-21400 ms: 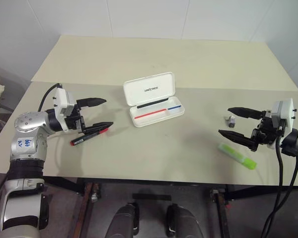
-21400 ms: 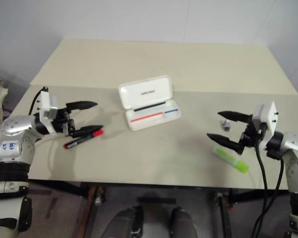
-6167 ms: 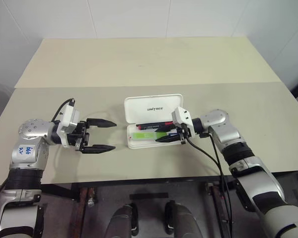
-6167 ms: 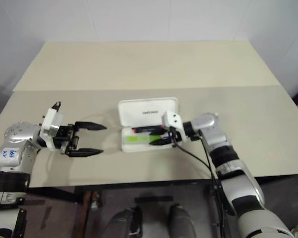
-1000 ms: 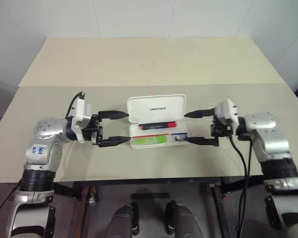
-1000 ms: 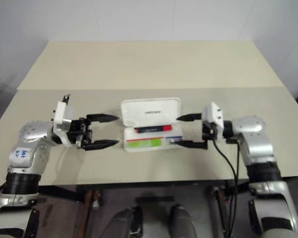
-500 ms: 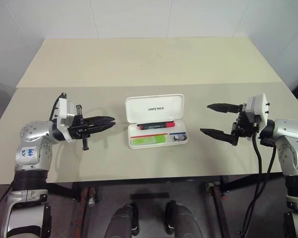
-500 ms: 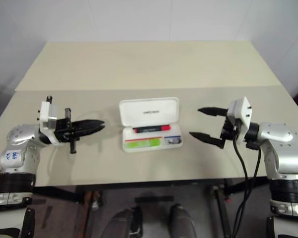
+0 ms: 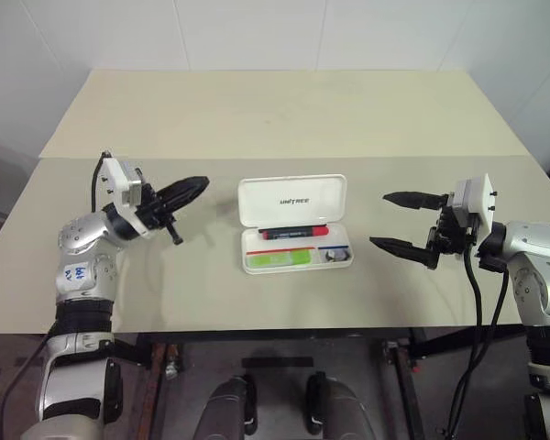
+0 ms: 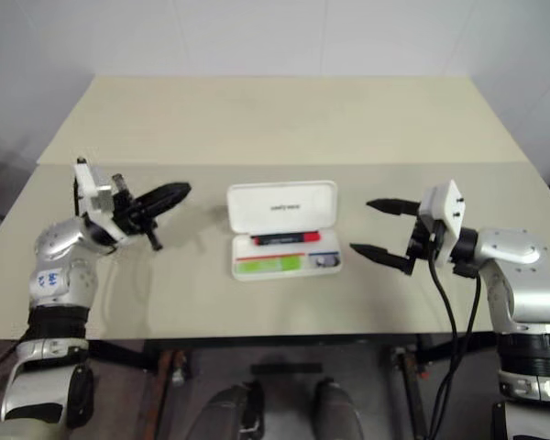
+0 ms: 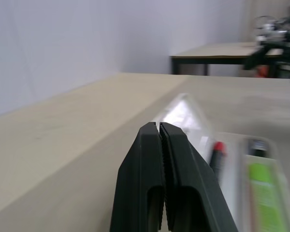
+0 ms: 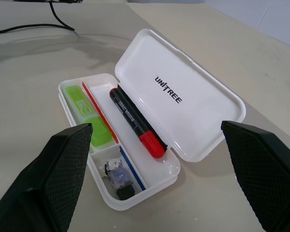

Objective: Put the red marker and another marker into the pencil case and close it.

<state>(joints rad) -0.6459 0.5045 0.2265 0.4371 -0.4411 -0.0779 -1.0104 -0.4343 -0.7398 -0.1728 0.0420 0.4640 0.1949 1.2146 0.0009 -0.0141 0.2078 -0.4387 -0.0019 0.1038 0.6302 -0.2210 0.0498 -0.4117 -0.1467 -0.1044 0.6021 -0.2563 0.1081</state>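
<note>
The pencil case [image 9: 343, 261] lies open at the table's middle, its white lid [image 9: 291, 199] tipped back. In the rear compartment lies the red marker [image 9: 293, 232]; the lime-green marker [image 9: 277, 260] rests in the front one. My left gripper [image 9: 191, 188] is shut and empty, raised off the table left of the case, pointing toward the lid. To the right of the case my right gripper [image 9: 379, 220] hovers open, clear of it. The right wrist view looks between its fingers [image 12: 53, 179] onto the red marker [image 12: 135, 121] and the lid [image 12: 183, 92].
A small grey stub [image 9: 333, 257] sits in the case's right-end compartment. The table [image 9: 257, 119] runs far back to a white wall, with a seam across it behind the case. Another table with equipment [image 11: 275, 43] stands in the distance.
My left gripper closed empty beside the case, drew back to the left, then rose and tilted upward. My right gripper pulled away to the right and has since held still, open.
</note>
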